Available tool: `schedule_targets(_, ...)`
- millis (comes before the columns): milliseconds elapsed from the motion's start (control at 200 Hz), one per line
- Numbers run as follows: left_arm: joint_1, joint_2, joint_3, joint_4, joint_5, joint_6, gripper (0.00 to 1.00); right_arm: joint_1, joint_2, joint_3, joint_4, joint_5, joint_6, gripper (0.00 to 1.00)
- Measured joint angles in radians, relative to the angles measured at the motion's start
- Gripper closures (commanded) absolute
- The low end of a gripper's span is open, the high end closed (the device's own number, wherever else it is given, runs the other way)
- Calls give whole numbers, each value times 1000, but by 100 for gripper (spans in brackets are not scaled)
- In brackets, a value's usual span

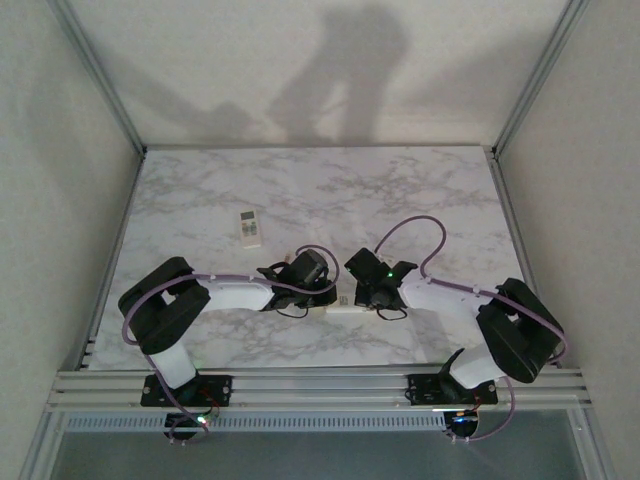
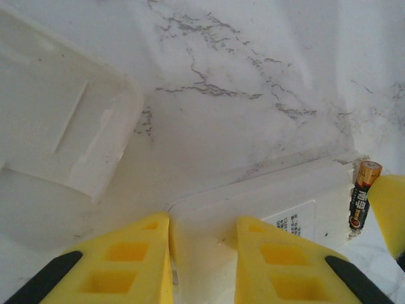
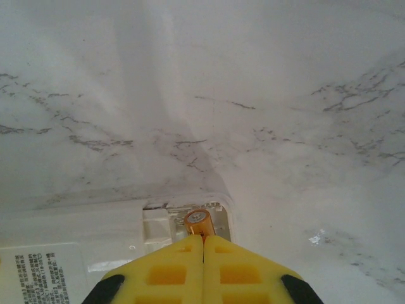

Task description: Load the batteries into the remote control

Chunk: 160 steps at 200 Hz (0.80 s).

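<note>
Grey-veined marble table (image 1: 420, 200). From above, the 2 claws meet over the remote control (image 1: 345, 306), and a small white item (image 1: 249, 228) lies well beyond the left claw (image 2: 202, 221). Its own camera shows that claw narrow, with the remote's corner between its fingers; whether it grips, I cannot tell. The right claw (image 3: 203, 238) is closed, its tips touching 1 battery (image 3: 197, 221) in the end recess. The left camera also shows the battery's dark label.
</note>
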Motion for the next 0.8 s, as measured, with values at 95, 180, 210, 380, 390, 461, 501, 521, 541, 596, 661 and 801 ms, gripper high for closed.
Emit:
schedule_targets(95,0,0,0,0,0,-3,75,11,9,4,-4,19,15,96)
schedule_targets(180,0,0,0,0,-1,-3,75,18,15,9,-9,28,22,92)
schedule_targets(210,0,0,0,0,-1,-3,75,19,17,11,-11,32,25,90)
schedule_targets(380,0,-1,0,0,-2,-3,75,32,9,-6,10,46,29,87)
schedule_targets(390,0,-1,0,0,-2,-3,76,32,6,-10,13,47,28,87)
schedule_targets(461,-1,-2,-2,1,-4,-3,76,37,-20,-40,40,51,21,85)
schedule_targets(501,-2,-3,-3,3,-5,-2,76,37,-35,-55,56,51,16,83)
schedule_targets(521,-2,-3,-4,5,-5,-3,76,37,-42,-58,62,51,13,83)
schedule_targets(541,-2,-3,-5,6,-5,-2,76,37,-48,-61,67,51,10,82)
schedule_targets(596,-2,-3,-5,9,-6,0,76,37,-56,-63,62,42,-2,81)
schedule_targets(661,-4,-3,-5,15,-10,2,75,40,-47,-61,56,36,-19,80)
schedule_targets(801,-4,0,-6,25,-13,13,75,40,-39,-45,31,29,-52,78)
